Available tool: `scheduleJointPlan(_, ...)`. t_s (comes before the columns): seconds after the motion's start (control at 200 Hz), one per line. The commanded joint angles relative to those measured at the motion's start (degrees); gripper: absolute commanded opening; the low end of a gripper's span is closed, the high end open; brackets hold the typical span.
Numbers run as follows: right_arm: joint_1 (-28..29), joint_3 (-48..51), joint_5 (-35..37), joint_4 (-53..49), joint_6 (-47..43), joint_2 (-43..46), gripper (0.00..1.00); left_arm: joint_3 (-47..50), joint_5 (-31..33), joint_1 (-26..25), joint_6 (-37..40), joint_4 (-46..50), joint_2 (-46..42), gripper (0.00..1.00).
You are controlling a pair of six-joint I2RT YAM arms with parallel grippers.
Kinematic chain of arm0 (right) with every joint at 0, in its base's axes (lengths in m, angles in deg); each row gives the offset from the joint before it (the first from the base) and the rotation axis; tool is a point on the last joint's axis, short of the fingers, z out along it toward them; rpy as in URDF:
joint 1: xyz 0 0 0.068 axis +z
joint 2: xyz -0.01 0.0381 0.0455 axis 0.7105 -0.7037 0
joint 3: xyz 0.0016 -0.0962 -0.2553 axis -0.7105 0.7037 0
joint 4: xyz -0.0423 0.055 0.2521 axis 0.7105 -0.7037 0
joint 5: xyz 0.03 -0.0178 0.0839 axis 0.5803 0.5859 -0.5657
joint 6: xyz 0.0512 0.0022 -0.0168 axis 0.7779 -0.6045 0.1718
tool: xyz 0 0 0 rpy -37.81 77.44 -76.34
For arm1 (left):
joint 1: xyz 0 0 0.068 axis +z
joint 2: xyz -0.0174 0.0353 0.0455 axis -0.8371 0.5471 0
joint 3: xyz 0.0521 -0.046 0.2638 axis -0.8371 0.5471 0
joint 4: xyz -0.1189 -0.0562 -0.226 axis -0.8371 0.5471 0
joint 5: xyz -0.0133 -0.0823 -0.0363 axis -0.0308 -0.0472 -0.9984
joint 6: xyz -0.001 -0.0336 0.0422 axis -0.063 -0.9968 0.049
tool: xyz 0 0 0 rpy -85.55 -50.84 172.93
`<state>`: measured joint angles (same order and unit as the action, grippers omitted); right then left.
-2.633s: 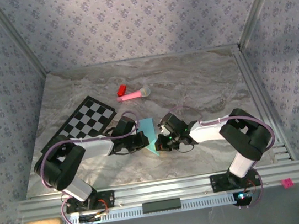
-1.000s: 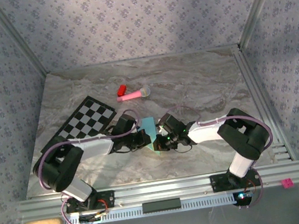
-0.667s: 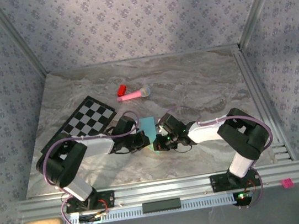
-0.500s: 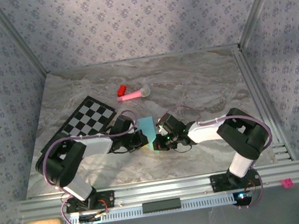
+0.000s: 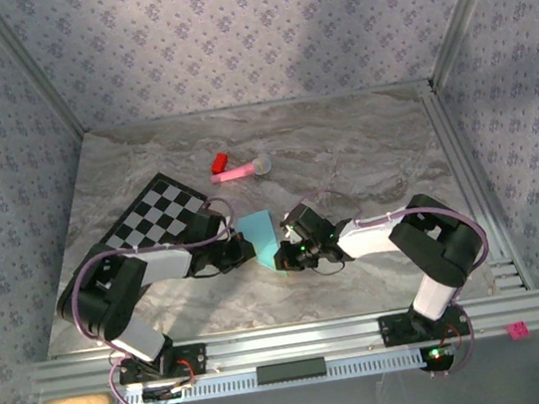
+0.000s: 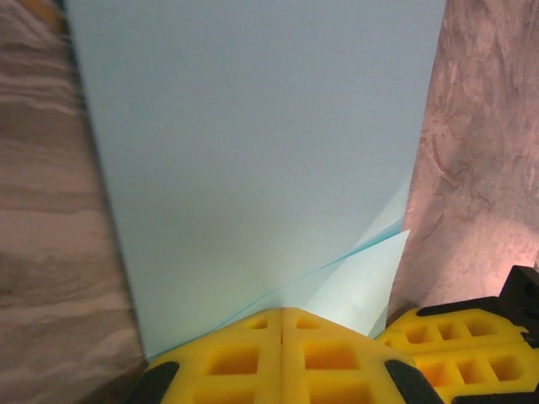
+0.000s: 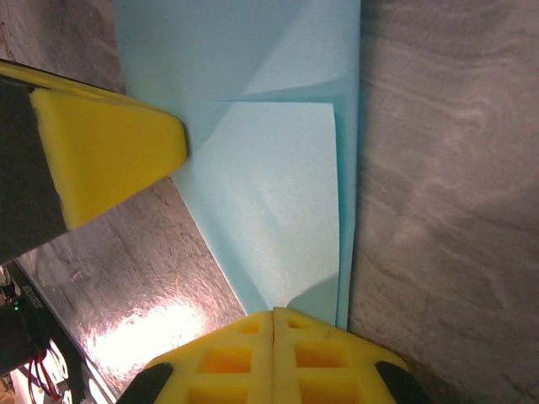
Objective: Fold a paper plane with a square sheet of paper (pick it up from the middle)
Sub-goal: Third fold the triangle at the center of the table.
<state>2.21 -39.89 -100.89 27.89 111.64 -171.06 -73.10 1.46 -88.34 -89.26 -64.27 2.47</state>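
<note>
Paper: square sheet of paper [image 5: 260,231], light blue, partly folded, flat on table [image 5: 372,147] mid-front, between both hands
Left hand [image 6: 282,320]: fingers together, tips at sheet's edge
Right hand [image 7: 274,321]: fingers together, tips at folded corner

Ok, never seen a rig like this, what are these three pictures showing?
These are two robot arms, left and right, mounted on a metal rail at the front edge of a marble-look table. The wide picture looks down from above and behind them; the other two come from a camera on each wrist, its yellow fingers at the bottom. On the table lie a checkered mat, a pink stick toy, a red piece and a partly folded light-blue paper. The left gripper and right gripper are shut, tips at the paper.
</note>
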Motion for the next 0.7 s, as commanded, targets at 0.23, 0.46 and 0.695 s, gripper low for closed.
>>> scheduleJointPlan(0.23, -0.1, 2.8, 2.0, -8.7, 0.6, -2.4, 0.0, 3.4, 7.1, 5.7, 4.6, 4.5, -1.7, 0.07)
scheduleJointPlan(0.46, -0.1, 2.6, 2.0, -8.5, 0.7, -2.3, 0.0, 2.7, 6.0, 6.8, 4.4, 6.9, -5.5, 0.09)
scheduleJointPlan(0.695, -0.1, 2.2, 1.9, -8.6, 0.6, -2.1, 0.0, -1.3, 6.8, 6.5, 4.9, 14.3, -13.0, 0.12)
